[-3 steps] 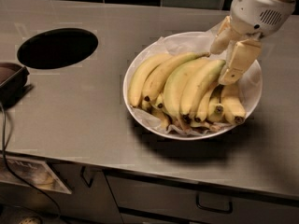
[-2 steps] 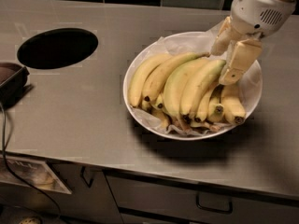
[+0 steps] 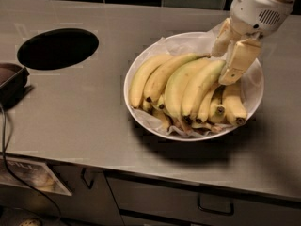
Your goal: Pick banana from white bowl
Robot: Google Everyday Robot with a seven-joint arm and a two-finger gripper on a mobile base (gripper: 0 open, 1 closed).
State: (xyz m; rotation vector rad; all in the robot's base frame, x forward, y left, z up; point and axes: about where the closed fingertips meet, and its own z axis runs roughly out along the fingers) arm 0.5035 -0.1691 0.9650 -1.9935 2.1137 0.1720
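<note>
Now the gripper (image 3: 222,68) hangs over the right side of the white bowl (image 3: 254,84), fingers spread astride the banana's (image 3: 177,88) stem end. That banana lies among others, stem up-right, dark tip down-left.

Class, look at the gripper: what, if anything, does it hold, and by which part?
It cannot be told. The gripper is down at the greenish stem end of the banana, which lies in the white bowl among other bananas.
</note>
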